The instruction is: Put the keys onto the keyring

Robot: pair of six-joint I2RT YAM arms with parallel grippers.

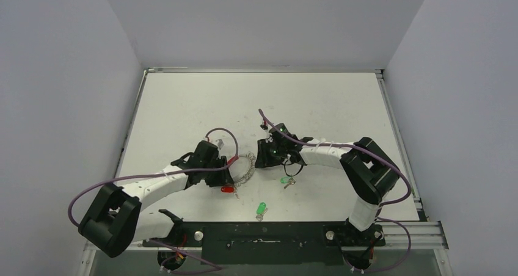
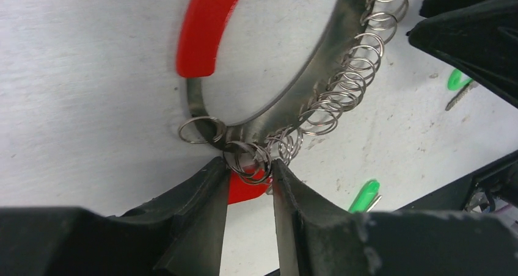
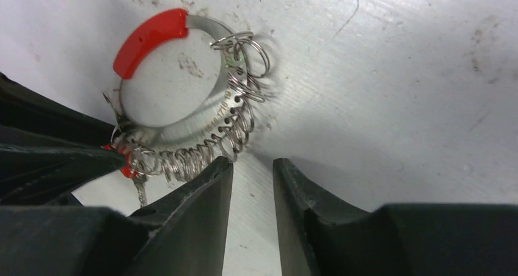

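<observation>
The left fingers (image 2: 215, 177) are part open, not yet gripping the keyring (image 2: 324, 59) at its small coils and a red bit. The right fingers (image 3: 221, 169) stand slightly apart and empty, one tip just beside the ring's coiled side. The keyring lies on the bench (image 1: 275, 99) between the arms, and the two green keys (image 1: 261, 207) lie loose nearer the bases.

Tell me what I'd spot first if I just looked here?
The big keyring, silver coils with a shiny red sleeve, lies mid-table between the left hand and right hand. Two bright green keys lie loose: one beside the right hand, another nearer the arm bases.
</observation>
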